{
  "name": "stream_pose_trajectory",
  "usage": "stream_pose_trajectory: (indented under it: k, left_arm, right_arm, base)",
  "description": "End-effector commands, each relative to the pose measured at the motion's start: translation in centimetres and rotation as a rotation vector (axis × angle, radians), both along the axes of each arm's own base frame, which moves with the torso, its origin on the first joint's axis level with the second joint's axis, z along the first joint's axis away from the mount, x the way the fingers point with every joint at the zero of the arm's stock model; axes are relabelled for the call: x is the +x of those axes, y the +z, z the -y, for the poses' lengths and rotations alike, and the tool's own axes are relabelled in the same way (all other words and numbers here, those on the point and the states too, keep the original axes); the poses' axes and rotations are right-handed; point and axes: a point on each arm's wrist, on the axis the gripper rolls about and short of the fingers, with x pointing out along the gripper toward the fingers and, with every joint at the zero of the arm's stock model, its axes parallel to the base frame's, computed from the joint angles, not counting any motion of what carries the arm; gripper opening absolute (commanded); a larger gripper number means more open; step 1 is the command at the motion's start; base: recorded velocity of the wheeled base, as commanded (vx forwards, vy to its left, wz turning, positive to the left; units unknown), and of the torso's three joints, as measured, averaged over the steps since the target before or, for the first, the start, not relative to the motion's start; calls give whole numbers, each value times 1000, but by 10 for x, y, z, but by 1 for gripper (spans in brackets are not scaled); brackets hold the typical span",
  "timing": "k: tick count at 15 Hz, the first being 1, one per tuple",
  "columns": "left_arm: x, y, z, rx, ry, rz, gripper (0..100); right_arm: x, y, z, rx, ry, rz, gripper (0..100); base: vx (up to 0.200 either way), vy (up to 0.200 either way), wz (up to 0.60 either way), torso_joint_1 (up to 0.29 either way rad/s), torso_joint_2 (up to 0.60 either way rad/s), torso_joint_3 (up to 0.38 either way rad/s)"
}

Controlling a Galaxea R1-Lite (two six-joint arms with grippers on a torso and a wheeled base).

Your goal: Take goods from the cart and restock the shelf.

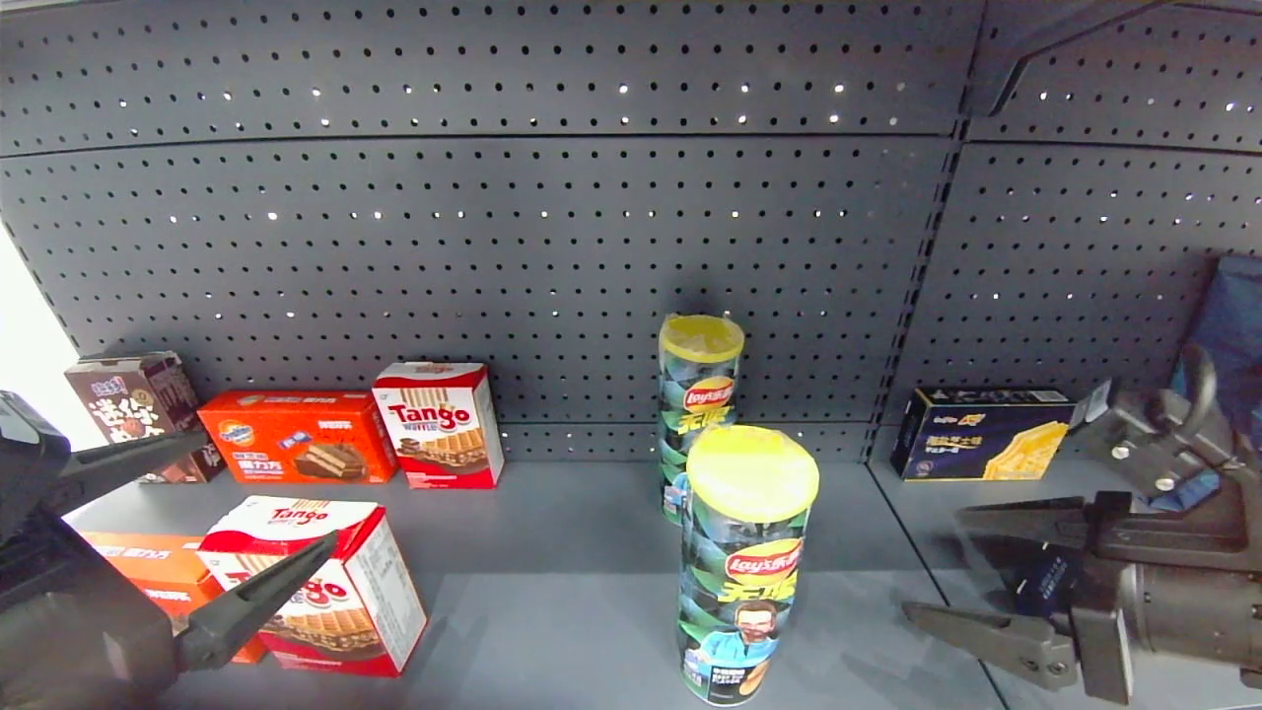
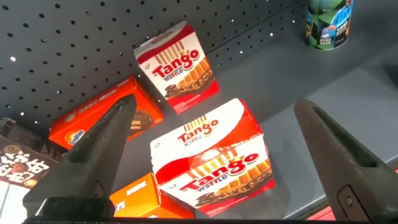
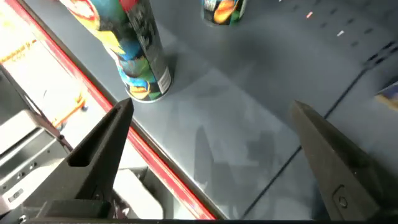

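Left gripper (image 1: 271, 488) and right gripper (image 1: 932, 562) gape empty over the shelf (image 1: 552, 552); incoming goods should land upright, clear of the front chip can (image 1: 746, 562).

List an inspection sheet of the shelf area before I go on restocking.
Surface: grey shelf board, bare in the middle.
Job's things: front chip can and rear chip can upright, in line; front wafer box, rear wafer box, orange boxes and brown carton at left; dark box in the right bay.
Clutter: nothing seen.
Grippers: left gripper open, near front wafer box; right gripper open, holding nothing, right of front chip can.
Cables: dark loop on the right arm, possibly a cable.
Surroundings: perforated back panel.
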Motion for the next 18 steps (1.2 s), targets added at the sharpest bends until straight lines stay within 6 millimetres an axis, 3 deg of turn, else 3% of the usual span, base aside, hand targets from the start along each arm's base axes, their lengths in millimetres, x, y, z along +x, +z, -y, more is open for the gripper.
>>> stream_pose_trajectory:
  k: [1, 8, 18]
  left_arm:
    - [1, -2, 0, 2, 2, -8, 100]
    - [2, -2, 1, 2, 1, -13, 100]
    - [2, -1, 0, -32, 9, -21, 100]
  right_arm:
    - [11, -11, -9, -32, 11, -54, 100]
    - [30, -26, -24, -57, 25, -95, 100]
    - [45, -29, -42, -71, 55, -111, 100]
  base:
    - [0, 0, 0, 0, 0, 0]
    - [0, 0, 0, 0, 0, 0]
    - [0, 0, 0, 0, 0, 0]
